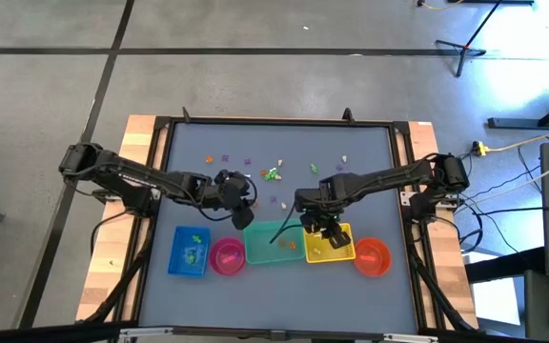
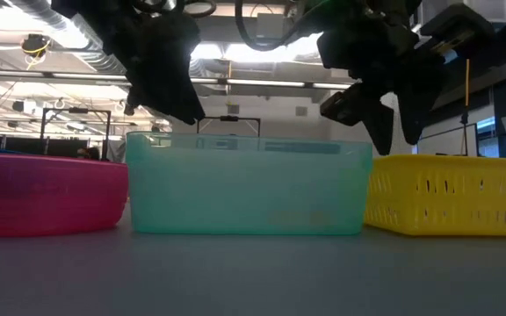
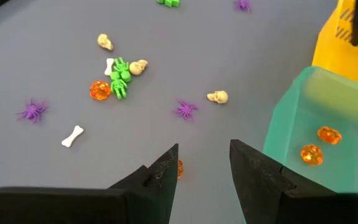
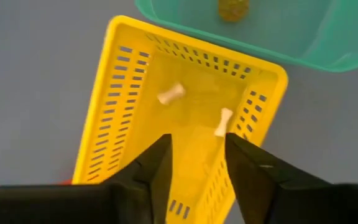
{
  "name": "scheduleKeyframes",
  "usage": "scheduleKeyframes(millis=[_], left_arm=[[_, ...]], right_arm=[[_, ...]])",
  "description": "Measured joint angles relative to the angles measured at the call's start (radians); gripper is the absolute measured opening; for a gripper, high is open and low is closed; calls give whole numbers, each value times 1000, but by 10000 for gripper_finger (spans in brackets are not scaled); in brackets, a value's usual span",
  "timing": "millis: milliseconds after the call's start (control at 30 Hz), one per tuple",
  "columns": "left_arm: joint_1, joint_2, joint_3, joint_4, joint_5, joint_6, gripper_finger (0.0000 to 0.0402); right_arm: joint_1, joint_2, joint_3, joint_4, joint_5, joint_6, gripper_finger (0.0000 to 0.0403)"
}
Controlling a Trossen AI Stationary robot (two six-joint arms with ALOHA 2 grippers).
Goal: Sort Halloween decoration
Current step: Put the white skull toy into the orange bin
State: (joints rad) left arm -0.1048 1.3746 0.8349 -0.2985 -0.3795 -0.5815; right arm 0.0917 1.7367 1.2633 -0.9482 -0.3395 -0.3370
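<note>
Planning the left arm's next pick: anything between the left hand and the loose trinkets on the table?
Nothing visible. The left hand hovers open over bare table, with an orange pumpkin just beyond one finger and a purple spider and cream skull farther ahead. The teal bin sits off to the side, not in line.

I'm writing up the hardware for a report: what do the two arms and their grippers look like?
Both are slim, dark, jointed arms with black cables running along them. The left gripper and right gripper each end in two dark, matte, wedge-shaped fingers tapering toward the tips. No markings are visible on them.
</note>
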Motion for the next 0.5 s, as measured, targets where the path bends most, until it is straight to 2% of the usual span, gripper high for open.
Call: scheduleKeyframes(millis=[133,333,500], left_arm=[[16,0,0,0,6,16,151],[68,0,0,0,6,16,192],[130,0,0,0,5,15,202]], right_arm=[[0,0,0,-20,34,0,167],[0,0,0,-78,43,-10,166],[-9,0,0,-117,43,-42,167]])
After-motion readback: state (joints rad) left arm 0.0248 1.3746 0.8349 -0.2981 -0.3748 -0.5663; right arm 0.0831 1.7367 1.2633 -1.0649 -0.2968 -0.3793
